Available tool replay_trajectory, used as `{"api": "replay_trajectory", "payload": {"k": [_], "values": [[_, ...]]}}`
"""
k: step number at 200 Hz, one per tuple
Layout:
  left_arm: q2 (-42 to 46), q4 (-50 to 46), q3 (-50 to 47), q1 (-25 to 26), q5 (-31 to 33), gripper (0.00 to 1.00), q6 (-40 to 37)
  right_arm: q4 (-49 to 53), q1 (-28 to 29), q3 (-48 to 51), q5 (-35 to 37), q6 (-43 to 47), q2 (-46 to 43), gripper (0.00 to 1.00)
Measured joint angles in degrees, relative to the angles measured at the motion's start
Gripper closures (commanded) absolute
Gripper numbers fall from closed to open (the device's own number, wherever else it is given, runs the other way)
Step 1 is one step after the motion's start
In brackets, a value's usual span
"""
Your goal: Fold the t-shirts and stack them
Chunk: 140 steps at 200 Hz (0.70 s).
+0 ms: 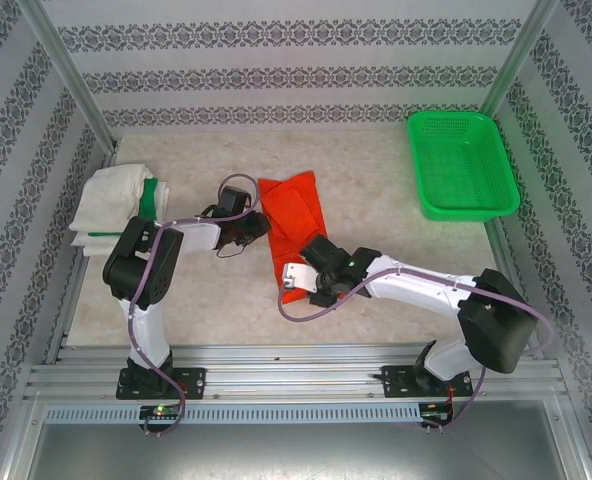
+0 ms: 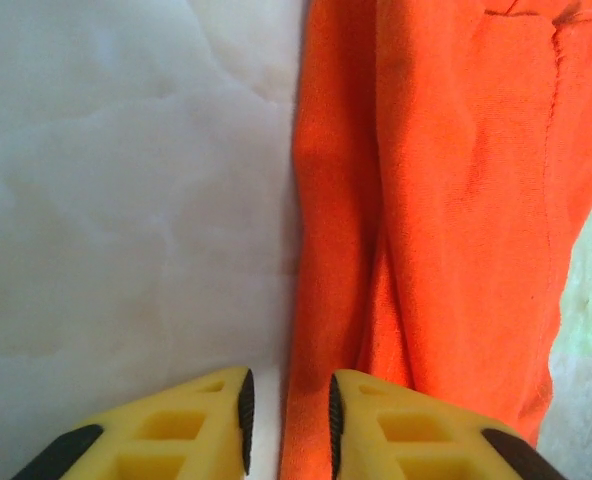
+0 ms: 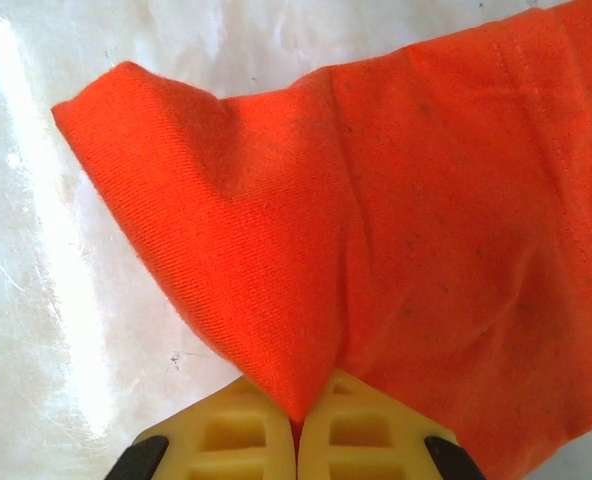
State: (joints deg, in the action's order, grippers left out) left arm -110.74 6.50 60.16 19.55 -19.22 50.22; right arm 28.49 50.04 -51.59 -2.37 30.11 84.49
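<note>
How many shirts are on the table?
3: an orange-red shirt in the middle, an off-white shirt and a green shirt piled at the left edge. More may hide in that pile.

Right pincer (image 3: 298, 405) clamped — left pincer (image 2: 289, 410) jaws narrowly apart.

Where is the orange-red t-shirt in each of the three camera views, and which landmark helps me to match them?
Top external: the orange-red t-shirt lies centrally, left of the green basket.
Left wrist: it takes the right half, pale tabletop on its left.
Right wrist: upper right, a fold pinched in the right gripper.
Shared landmark: the tabletop beside it.
</note>
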Motion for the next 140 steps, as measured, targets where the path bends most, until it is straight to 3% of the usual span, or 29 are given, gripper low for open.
{"api": "replay_trajectory", "payload": {"k": [41,88,117,140], "values": [[-0.31,1.68,0.09,0.02,-1.46,0.70,1.05,0.00,0.00,-0.15,0.00,0.00,0.87,1.00],[-0.52,2.05,0.52,0.00,-1.79,0.83,1.27,-0.02,0.00,-0.24,-0.02,0.00,1.53,1.00],[-2.29,2.64,1.51,0.02,-2.19,1.00,1.46,0.00,0.00,-0.44,-0.02,0.00,1.88,1.00],[-2.86,3.06,1.57,0.00,-2.80,1.00,1.20,0.66,0.00,-1.16,-0.02,0.00,1.86,1.00]]}}
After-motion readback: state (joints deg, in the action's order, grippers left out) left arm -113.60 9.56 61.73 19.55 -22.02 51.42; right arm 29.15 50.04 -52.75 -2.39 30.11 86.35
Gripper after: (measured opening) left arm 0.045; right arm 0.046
